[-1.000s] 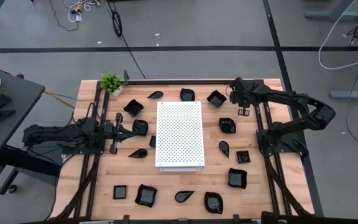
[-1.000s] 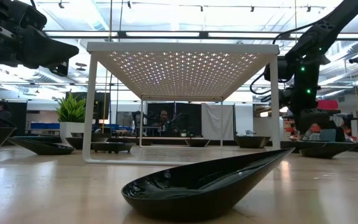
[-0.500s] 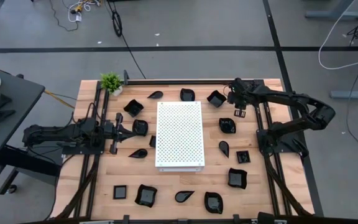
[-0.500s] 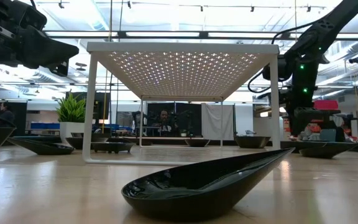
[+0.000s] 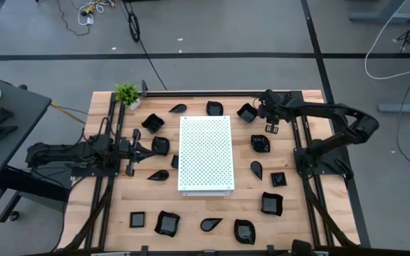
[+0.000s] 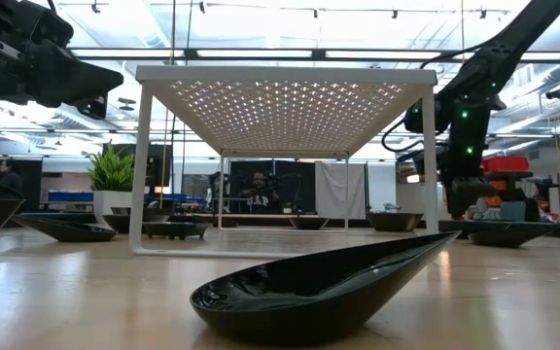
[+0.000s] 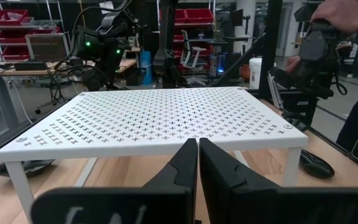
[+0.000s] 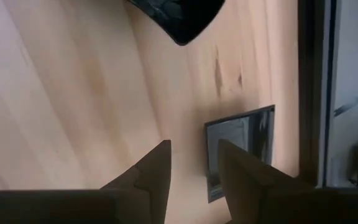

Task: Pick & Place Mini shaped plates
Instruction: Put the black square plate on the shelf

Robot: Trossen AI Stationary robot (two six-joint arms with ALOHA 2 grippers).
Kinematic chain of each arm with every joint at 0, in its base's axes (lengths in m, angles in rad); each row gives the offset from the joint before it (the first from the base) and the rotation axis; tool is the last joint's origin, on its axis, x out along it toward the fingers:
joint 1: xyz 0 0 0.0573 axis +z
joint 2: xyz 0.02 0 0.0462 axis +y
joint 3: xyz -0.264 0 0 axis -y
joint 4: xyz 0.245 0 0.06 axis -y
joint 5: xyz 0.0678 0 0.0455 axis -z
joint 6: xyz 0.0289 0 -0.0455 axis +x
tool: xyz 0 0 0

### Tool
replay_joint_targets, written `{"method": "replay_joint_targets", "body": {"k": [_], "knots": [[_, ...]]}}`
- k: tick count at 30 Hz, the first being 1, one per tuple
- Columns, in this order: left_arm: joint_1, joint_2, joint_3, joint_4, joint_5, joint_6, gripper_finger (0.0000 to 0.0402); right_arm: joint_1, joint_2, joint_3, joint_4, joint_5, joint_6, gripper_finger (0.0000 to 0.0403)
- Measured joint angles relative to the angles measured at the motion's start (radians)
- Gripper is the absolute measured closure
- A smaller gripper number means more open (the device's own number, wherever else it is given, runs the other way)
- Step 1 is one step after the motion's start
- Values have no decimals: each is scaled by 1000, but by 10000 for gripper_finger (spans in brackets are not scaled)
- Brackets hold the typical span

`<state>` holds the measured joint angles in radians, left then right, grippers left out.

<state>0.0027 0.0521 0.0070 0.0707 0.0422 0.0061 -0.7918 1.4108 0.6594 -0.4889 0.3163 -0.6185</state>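
From above, you see the mini shaped plates [image 5: 261,143] scattered on the wooden table [image 5: 105,213] all around the white perforated board [image 5: 205,154], with a small potted plant [image 5: 127,94] at the far left corner. Your left gripper [image 5: 148,150] waits raised at the board's left side, just beside a square plate [image 5: 160,145]. Your right gripper [image 5: 265,108] hangs at the far right of the table, just beside a wavy plate [image 5: 247,112]. At table height, a leaf-shaped plate [image 6: 324,289] lies nearest, with the board [image 6: 285,109] standing on its legs behind it, and the right arm [image 6: 474,87] comes down at the right. Through the left wrist camera, you see the left gripper [image 7: 197,163] with its fingers [image 7: 182,168] pressed together, holding nothing, pointing at the board [image 7: 154,121]. Through the right wrist camera, the right gripper [image 8: 193,163] has its fingers [image 8: 156,168] spread, holding nothing, over the wood, with a square plate just beyond them and another plate's edge [image 8: 176,15] at the top of the view.
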Motion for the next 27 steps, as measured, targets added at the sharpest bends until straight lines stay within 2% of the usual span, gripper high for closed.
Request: {"method": "replay_joint_targets", "body": {"k": [12,27], "knots": [[0,0,0,0,0,0,381,0,48,0,39,99,-73,270],[0,0,0,0,0,0,381,7,91,0,40,148,-206,270]]}}
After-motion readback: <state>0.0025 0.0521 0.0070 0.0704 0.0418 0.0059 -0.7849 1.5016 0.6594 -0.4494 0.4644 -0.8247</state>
